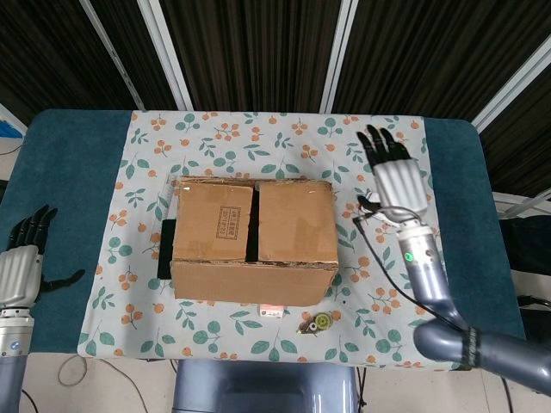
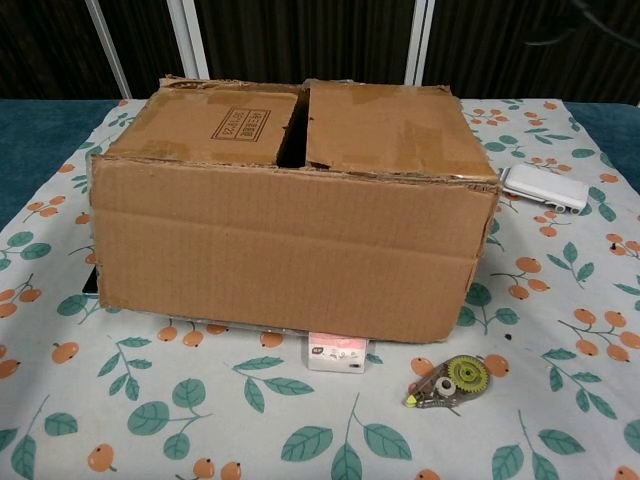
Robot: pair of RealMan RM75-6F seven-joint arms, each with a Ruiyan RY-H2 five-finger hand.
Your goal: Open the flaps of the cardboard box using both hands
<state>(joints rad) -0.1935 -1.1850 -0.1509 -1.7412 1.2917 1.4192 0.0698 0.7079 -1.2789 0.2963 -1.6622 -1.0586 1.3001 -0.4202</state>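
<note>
Head view: the cardboard box [image 1: 253, 238] sits mid-table on the patterned cloth [image 1: 146, 138], its left flap [image 1: 213, 219] and right flap [image 1: 295, 221] lying flat and meeting at a narrow central seam [image 1: 255, 225]; the right hand [image 1: 398, 179] hovers to the right of the box with fingers spread and holding nothing, and the left hand [image 1: 24, 261] waits well apart at the near left table edge, likewise spread and empty. A sound approach would likely bring each hand inward to the seam, hook fingertips under its own flap's free edge, and fold both outward together; uneven lifting could slide the box. Chest view shows a small tape dispenser [image 2: 447, 383] and a pink-white packet [image 2: 337, 354] near the front wall, best left undisturbed.
</note>
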